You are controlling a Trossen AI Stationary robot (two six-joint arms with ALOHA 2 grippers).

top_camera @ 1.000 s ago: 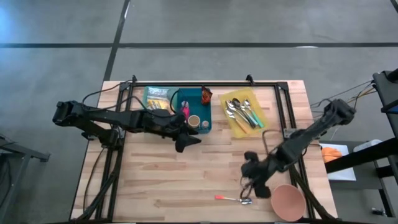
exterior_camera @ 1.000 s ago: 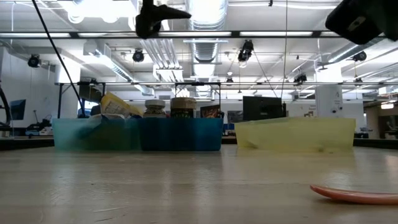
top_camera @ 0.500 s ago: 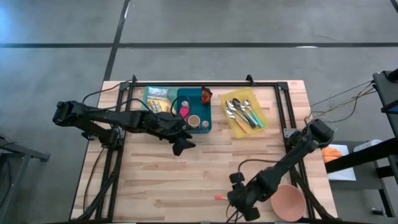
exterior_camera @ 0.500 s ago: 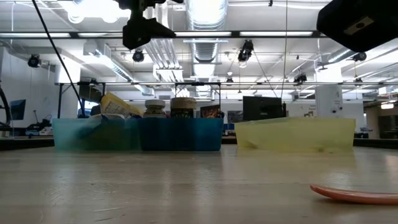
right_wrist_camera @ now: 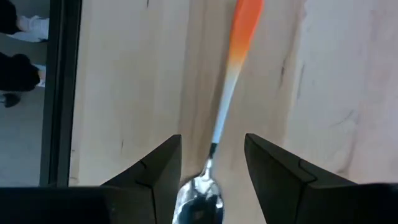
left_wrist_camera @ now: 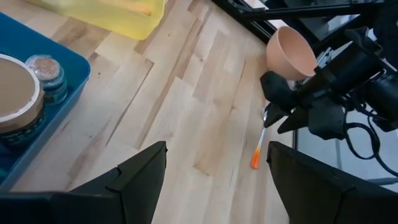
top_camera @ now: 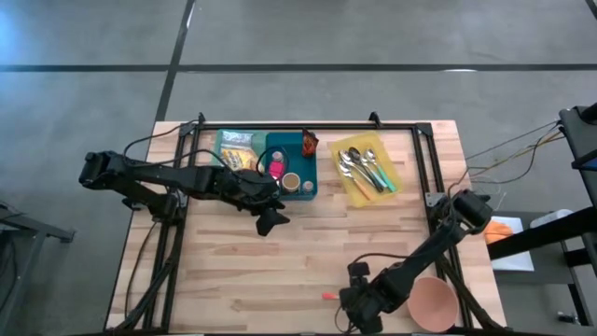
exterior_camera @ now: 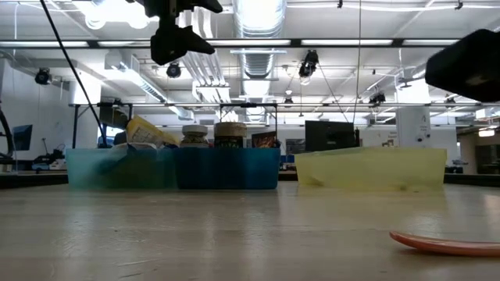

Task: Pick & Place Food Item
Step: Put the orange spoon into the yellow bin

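The food items, jars [top_camera: 291, 180] and packets [top_camera: 237, 149], stand in a blue bin [top_camera: 308, 193] at the table's far side; one brown-lidded jar [left_wrist_camera: 15, 99] shows in the left wrist view. My left gripper [top_camera: 266, 222] hangs open above the table just near of the bin, holding nothing. A spoon with an orange handle [top_camera: 329, 297] lies flat by the near edge. My right gripper [right_wrist_camera: 211, 180] is open and points down, its fingers on either side of the spoon's bowl end [right_wrist_camera: 199, 202]. I cannot tell whether they touch it.
A yellow tray [top_camera: 359, 191] with several pieces of cutlery lies at the far right. A pink bowl [top_camera: 431, 303] stands at the near right corner, just right of my right gripper. Bare wood lies between the bin and the spoon [exterior_camera: 445, 244].
My right gripper has swung toward the table's near edge and somewhat left, sinking until it stands over the spoon. My left gripper has tipped further downward and drifted slightly left and down. Neither gripper's gap has changed.
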